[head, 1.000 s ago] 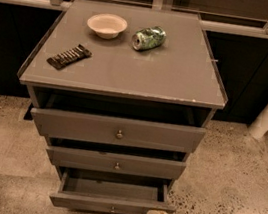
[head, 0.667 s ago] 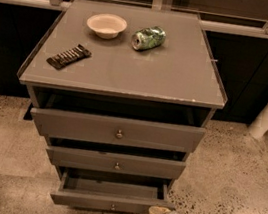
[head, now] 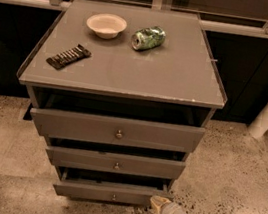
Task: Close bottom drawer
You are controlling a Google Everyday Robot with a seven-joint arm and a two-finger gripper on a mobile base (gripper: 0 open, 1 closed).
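Bottom drawer (head: 110, 192): pushed further in than a second ago, seemingly not quite flush. Pincer (head: 160, 203): at drawer's right front corner; shut.

Matt grey-brown wood above a rough, speckled floor (head: 237, 161).
My gripper (head: 159, 202), smooth pale plastic, sits at the right corner of the bottom drawer (head: 85, 190): matt wood, brass knob (head: 113, 197).
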